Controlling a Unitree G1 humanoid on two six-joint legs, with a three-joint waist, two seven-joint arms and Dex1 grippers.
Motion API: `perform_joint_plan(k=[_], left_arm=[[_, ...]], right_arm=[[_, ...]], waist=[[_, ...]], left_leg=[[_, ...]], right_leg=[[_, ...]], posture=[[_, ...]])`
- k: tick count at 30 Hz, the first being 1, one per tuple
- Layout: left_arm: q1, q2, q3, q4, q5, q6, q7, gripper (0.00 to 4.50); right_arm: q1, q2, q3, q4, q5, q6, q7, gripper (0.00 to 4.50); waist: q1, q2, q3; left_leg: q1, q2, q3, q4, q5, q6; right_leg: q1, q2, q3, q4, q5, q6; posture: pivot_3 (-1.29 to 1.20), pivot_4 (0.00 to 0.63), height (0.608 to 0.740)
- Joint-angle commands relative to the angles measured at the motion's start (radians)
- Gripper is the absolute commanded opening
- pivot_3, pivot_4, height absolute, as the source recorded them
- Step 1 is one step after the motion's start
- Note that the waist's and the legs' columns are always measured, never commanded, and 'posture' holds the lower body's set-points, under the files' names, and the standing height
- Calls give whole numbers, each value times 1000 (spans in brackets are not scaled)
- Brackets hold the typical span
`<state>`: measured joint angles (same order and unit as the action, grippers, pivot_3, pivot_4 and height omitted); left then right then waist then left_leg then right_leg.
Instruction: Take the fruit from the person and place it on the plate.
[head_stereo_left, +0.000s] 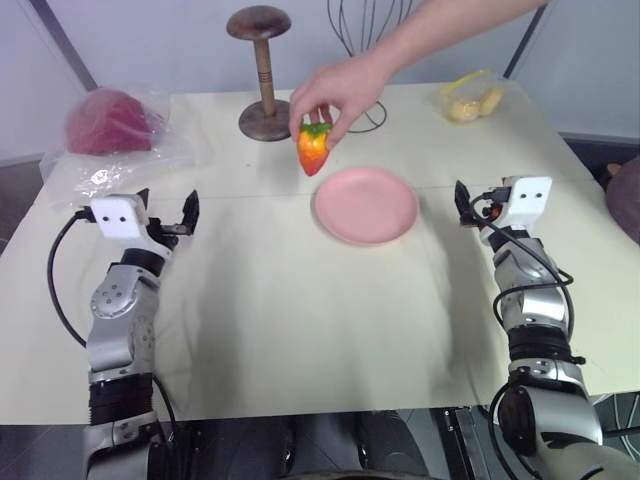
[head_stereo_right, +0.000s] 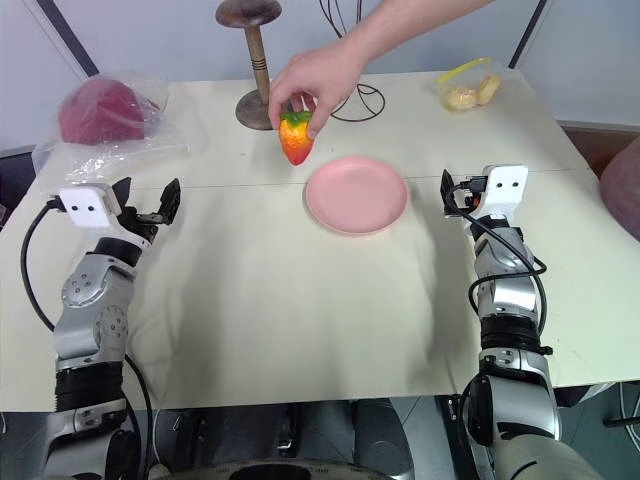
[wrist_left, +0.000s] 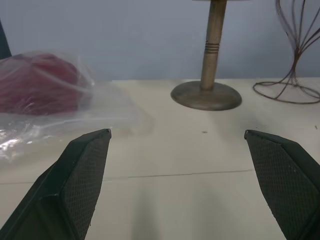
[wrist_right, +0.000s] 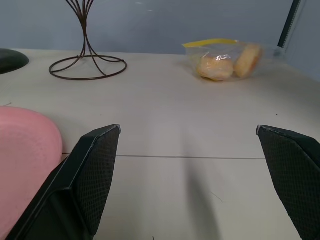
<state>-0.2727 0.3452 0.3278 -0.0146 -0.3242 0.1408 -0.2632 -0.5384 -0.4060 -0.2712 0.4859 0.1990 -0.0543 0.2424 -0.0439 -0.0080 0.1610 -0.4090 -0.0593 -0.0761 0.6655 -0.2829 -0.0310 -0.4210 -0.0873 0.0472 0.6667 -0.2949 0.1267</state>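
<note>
Red-orange fruit (head_stereo_left: 313, 148) hangs pinched in the person's hand (head_stereo_left: 335, 93) just behind the pink plate (head_stereo_left: 366, 205). Both robot hands, left hand (head_stereo_left: 168, 212) and right hand (wrist_right: 192, 175), hover spread above the tabletop (head_stereo_left: 300, 320).

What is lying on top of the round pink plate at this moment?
Nothing lies on the round pink plate; its whole surface is bare. The red-orange strawberry-shaped toy fruit hangs beyond its far left edge, pinched in the person's hand, whose fingers cover the leafy top partly.

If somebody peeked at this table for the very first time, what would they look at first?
Probably the person's hand reaching in from the far side, holding the fruit, a red-orange toy strawberry, just above the table. Right next to it, near the middle of the table, sits the pink plate, with nothing on it. The left gripper and the right gripper wait open on either side.
</note>
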Motion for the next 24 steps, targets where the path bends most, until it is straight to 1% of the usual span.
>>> perform_joint_plan(k=[1, 4, 7, 9, 14, 15, 16, 17, 19, 20, 22, 24], left_arm=[[-22, 34, 16, -13, -5, -13, -20, 4500], [-34, 71, 19, -22, -27, 7, -62, 4500], [-56, 138, 16, -65, -82, 54, -150, 4500], [-69, 169, 21, -85, -114, 87, -180, 4500], [-81, 209, 18, -109, -142, 126, -215, 4500], [-81, 211, 17, -111, -143, 129, -218, 4500], [-79, 210, 16, -111, -138, 128, -215, 4500], [-79, 208, 16, -110, -134, 128, -213, 4500], [-74, 203, 16, -107, -129, 127, -211, 4500], [-70, 201, 15, -106, -128, 128, -212, 4500], [-62, 197, 12, -100, -125, 127, -216, 4500], [-53, 195, 10, -91, -127, 129, -223, 4500]], right_arm=[[-7, 0, -4, -17, 0, -20, 2, 4449], [-4, 0, -3, -21, -1, -18, 1, 4449], [-1, -2, -3, -24, -1, -15, 1, 4449], [0, -3, -4, -26, -1, -14, 2, 4449], [2, -8, -3, -29, 3, -9, 14, 4449], [6, -11, 2, -45, 17, -3, 45, 4449], [31, -31, 31, -124, 77, 44, 172, 4449], [49, -45, 51, -182, 120, 79, 266, 4449], [116, -129, 103, -372, 257, 244, 496, 4449], [140, -183, 113, -444, 304, 329, 562, 4449], [159, -282, 125, -529, 339, 436, 638, 4449], [157, -342, 128, -568, 348, 492, 667, 4449]], waist=[[1, 0, 0], [0, 0, 0], [-1, 0, 0], [0, 0, 0], [-2, 0, 0], [-2, 0, 0], [-1, 0, 0], [0, 0, 0], [0, 0, 0], [0, 0, 0], [3, 0, 0], [5, 0, 0]], left_leg=[[0, 0, 0, 0, 0, 0], [0, 0, 0, 0, 0, 0], [0, 0, 0, 0, 0, 0], [0, 0, 0, 0, 0, 0], [0, 0, 0, 0, 0, 0], [0, 0, 0, 0, 0, 0], [0, 0, 0, 0, 0, 0], [0, 0, 0, 0, 0, 0], [0, 0, 0, 0, 0, 0], [0, 0, 0, 0, 0, 0], [0, 0, -1, 0, 0, 1], [0, 0, -1, 1, -1, 1]], right_leg=[[0, 0, 0, 0, 0, 0], [0, 0, 0, 0, 0, 0], [0, 0, 0, 0, 0, 0], [0, 0, 0, 0, 0, 0], [0, 0, 0, 0, 0, 0], [0, 0, 0, 0, 0, 0], [0, 0, 0, 0, 0, 0], [0, 0, 0, 0, 0, 0], [0, 0, 0, 0, 0, 0], [0, 0, 0, 0, 0, 0], [1, 0, 0, 0, 0, 0], [1, 0, -1, -1, 0, 0]], posture=[[0, 150, 740], [0, 150, 740], [0, 150, 740], [0, 150, 740], [0, 150, 740], [0, 150, 740], [0, 150, 740], [0, 150, 740], [0, 150, 740], [0, 150, 740], [0, 150, 740], [0, 150, 740]])
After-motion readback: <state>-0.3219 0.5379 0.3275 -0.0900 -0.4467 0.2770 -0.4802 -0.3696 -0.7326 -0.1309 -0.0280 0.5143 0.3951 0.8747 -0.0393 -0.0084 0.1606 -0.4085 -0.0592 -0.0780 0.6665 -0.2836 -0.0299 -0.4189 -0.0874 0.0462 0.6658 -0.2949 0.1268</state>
